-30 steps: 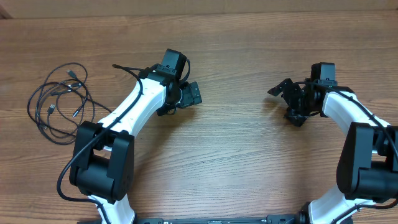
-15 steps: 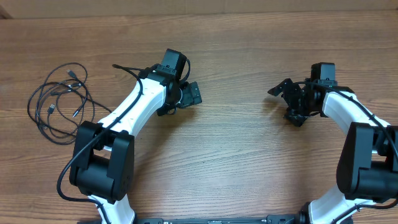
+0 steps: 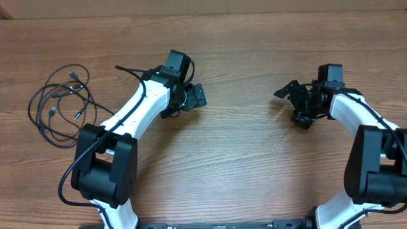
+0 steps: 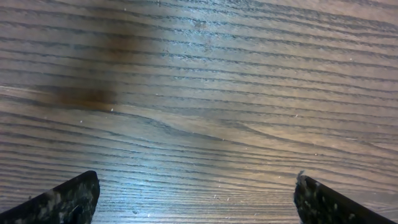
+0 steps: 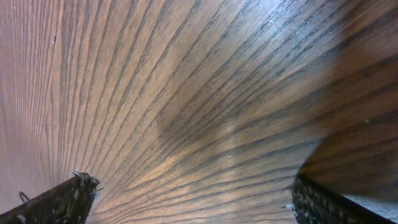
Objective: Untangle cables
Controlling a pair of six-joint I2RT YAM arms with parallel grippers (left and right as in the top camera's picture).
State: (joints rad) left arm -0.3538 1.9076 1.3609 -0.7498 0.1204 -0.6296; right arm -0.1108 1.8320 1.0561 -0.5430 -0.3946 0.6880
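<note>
Two robot arms hang motionless over a wooden table [image 3: 241, 165], their pose unchanged across the past second. The cables [image 3: 60, 105] lie exactly as they did, a loose tangle of thin black loops at the far left of the tabletop. Small plug tips poke out among the loops. The left claw [image 3: 193, 97] hovers near the table's middle, well apart from the tangle. Its wrist camera shows both fingertips spread wide at the frame's lower corners, with only bare wood grain between them. The right claw [image 3: 294, 105] hangs farther off still, on the opposite side. It too is spread wide and holds nothing, its own camera showing only wood. With no movement and no contact, the untangling appears not yet begun. The left arm looks the likelier to reach first, since the cables sit on its side. Any first grab will probably need to single out one loop rather than the whole bundle.
</note>
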